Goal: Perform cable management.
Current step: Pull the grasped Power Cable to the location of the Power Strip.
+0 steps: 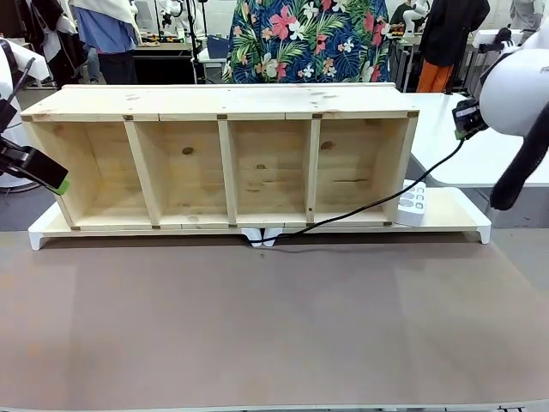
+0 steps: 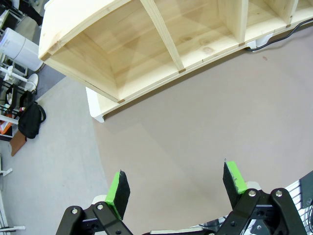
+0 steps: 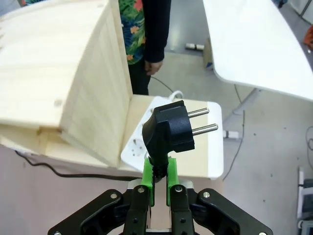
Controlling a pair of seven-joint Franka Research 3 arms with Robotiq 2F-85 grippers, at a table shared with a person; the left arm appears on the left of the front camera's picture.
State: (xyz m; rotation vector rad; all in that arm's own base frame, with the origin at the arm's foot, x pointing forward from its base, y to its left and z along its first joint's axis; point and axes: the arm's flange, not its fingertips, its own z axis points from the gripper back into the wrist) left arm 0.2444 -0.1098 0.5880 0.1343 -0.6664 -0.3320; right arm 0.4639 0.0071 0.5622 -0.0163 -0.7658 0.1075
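The cable (image 1: 369, 204) is a thin black cord. It runs from under the wooden shelf's front edge, past the white power strip (image 1: 413, 203), up to my right gripper (image 1: 466, 122) beside the shelf's right end. In the right wrist view, that gripper (image 3: 160, 182) is shut on the cord just below its chunky black plug (image 3: 168, 128). The plug's two metal prongs point right, above the power strip (image 3: 139, 147). My left gripper (image 1: 57, 180) hovers at the shelf's left end. It is open (image 2: 176, 188), with bare table between its green pads.
The four-bay wooden shelf (image 1: 227, 116) stands on a white riser (image 1: 455, 225) across the back of the brown table (image 1: 274, 326). A person in a floral shirt (image 1: 309, 39) stands behind it. A white table (image 1: 480, 154) is at the right.
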